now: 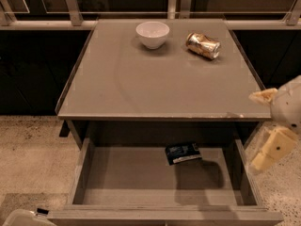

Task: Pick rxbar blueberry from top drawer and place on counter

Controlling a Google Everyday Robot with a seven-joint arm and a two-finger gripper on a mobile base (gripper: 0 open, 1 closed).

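The rxbar blueberry (183, 153), a dark navy wrapper with pale lettering, lies flat at the back of the open top drawer (141, 182), right of centre. The counter (155, 84) is the grey-tan tabletop above the drawer. My gripper (255, 131) is at the right edge of the view, beside the counter's front right corner and above the drawer's right wall. Its pale fingers (275, 147) are spread apart and hold nothing. It is well to the right of the bar and higher than it.
A white bowl (152, 34) and a gold-and-white can (202, 45) on its side sit at the back of the counter. Speckled floor (33, 159) lies to the left and right. A pale object (21, 218) shows at the bottom left corner.
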